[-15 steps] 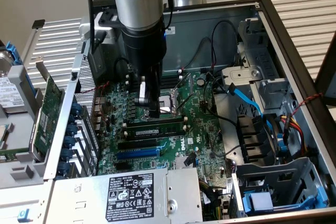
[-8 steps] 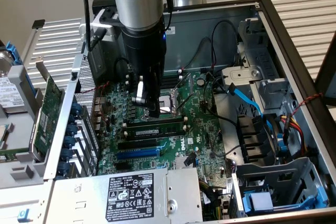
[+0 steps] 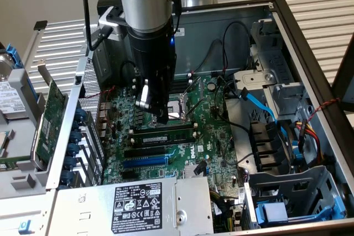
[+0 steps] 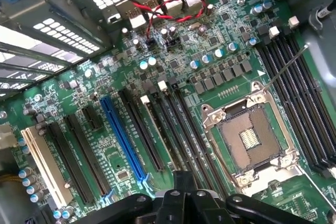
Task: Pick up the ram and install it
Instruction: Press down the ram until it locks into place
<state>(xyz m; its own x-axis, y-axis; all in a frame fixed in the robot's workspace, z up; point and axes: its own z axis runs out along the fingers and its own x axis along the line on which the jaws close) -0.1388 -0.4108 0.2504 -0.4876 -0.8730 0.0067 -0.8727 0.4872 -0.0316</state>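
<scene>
The ram [image 3: 171, 132] stands on edge in a long black slot of the motherboard [image 3: 215, 131], just beside the open processor socket [image 3: 180, 109] and between it and the blue slot [image 3: 145, 160]. It looks to be in the slot already, lying level along it. Whether it is fully seated and whether the end clips have closed cannot be told.

The gripper [image 3: 161, 115] hangs straight above about the middle of the ram, its fingers brought together with nothing between them. The tips are at or just over the stick's top edge. In the wrist view the gripper [image 4: 181, 200] looks down on the row of slots next to the socket [image 4: 252, 140].

Judged from this, the step in hand is pressing the stick home. To do it well, the push should go straight down along the plane of the stick, not across it, since a thin board bends or tips easily. Pressing at one end alone may seat that end and leave the other high, so both ends want equal attention. The closed fingertips should stay centred on the narrow top edge, as a slip sideways could land on the socket's exposed contacts. The cables [image 3: 229, 37] by the far wall are well apart from the work.
</scene>
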